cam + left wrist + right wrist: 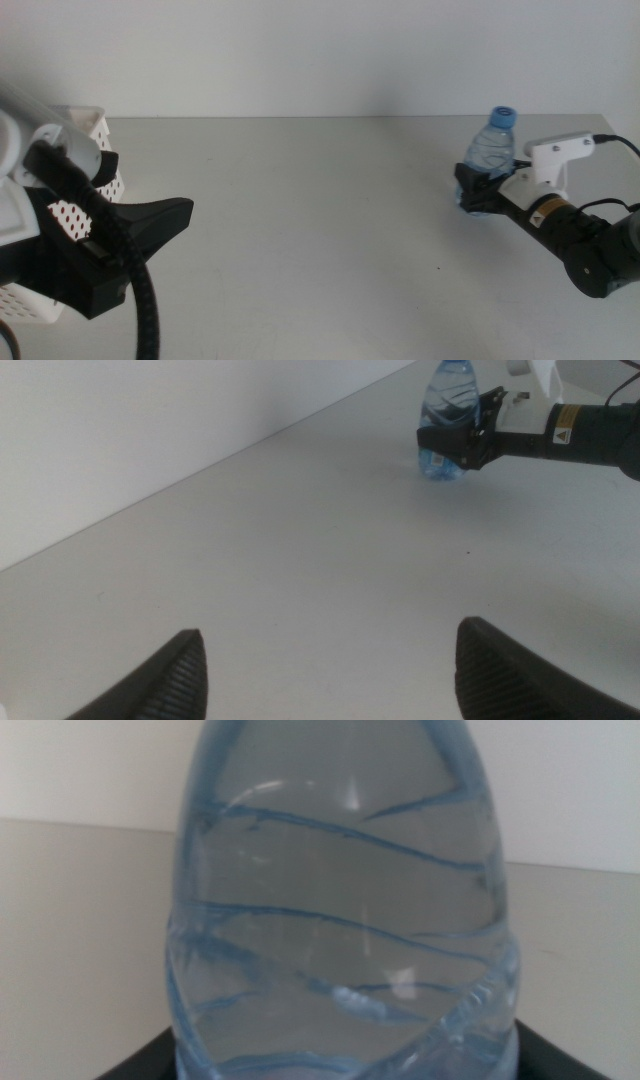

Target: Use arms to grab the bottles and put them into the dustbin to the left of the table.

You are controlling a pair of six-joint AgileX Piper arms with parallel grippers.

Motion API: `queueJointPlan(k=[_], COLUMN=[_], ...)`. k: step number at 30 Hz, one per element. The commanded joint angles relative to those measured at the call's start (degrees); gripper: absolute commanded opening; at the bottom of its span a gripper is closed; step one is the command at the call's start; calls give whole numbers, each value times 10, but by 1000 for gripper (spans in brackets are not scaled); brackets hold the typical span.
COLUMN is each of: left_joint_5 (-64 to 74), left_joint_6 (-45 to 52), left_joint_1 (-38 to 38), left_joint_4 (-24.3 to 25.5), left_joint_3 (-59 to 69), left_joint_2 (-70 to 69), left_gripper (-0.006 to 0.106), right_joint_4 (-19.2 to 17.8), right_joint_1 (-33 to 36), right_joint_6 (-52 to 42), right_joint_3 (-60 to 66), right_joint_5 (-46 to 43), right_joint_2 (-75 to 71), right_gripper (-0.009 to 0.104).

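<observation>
We see 1 bottle (493, 150) on the table (320, 220), a clear one with a blue cap, standing upright near the far right corner, its long axis vertical. Our right gripper (478, 188) is at it: the dark jaws sit on either side of the bottle's lower body, and in the right wrist view the bottle (345, 910) fills the picture with the jaws just showing at its flanks, so we judge the claw to be pinching the bottle low down, though we cannot see how firm the hold is. From the left wrist view the same thing reads clearly, the right gripper (462, 442) reaching in sideways around the bottle (448, 415) at label height. Our left gripper (330, 670) has its 2 jaws spread wide with nothing between them, and it hangs over bare table at the left end, close beside the bin (90, 135), a white perforated basket. The relation that matters is this: the bottle lies at the right end and the bin at the far left, well apart, with the whole tabletop between. The right arm is nearer the bottle and the left arm is nearer the bin, so we judge the carry must cross leftward, perhaps with a handover.
</observation>
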Motion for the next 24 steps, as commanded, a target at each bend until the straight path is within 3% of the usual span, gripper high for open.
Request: queueJointPlan(k=[1, 7, 10, 14, 24], left_joint_5=[-44, -44, -44, -44, -44], left_joint_6=[-5, -5, -5, -5, -5], left_joint_1=[-4, -4, -4, -4, -4], left_joint_4=[-1, -1, -1, -1, -1], left_joint_3=[-15, -15, -15, -15, -15], left_joint_2=[-1, -1, -1, -1, -1], left_gripper=[81, 81, 81, 81, 81], right_joint_4=[-65, -179, -212, -229, -211], right_joint_1=[28, 112, 154, 195, 247], right_joint_6=[11, 102, 146, 158, 163], right_joint_3=[-33, -155, -223, -289, -344], right_joint_5=[-58, -8, 27, 45, 54], right_joint_2=[-52, -52, -37, 3, 89], right_gripper=[-1, -1, -1, -1, -1])
